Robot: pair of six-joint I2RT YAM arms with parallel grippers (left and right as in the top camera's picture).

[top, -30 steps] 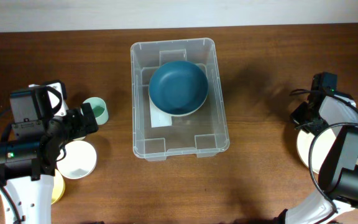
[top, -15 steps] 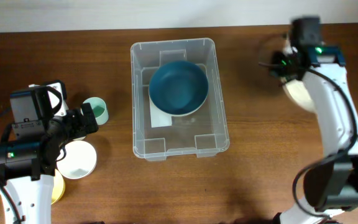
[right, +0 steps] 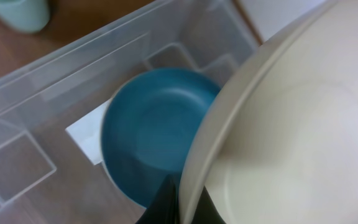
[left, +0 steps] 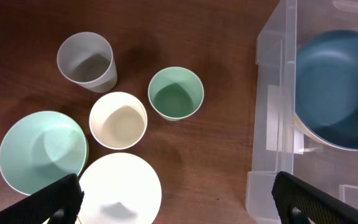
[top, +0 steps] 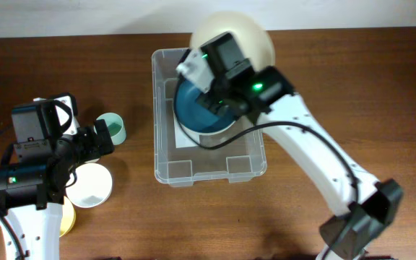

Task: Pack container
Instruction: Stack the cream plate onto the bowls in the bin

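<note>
Clear container (top: 209, 167) lies beneath right tool (right: 180, 199) gripping bowl (right: 291, 124).

Dark brown wood-grain counter (top: 381, 87) filling nearly the whole overhead shot, grain running side to side, pale off-white strip (top: 63, 14) along the far edge, wall or floor, can't tell, light soft & even, blurry shadows on the wood

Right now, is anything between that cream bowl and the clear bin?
Nothing visible blocks it. The cream bowl, in the right gripper, hangs above the far rim of the container; the top is open, with a blue bowl inside.
</note>
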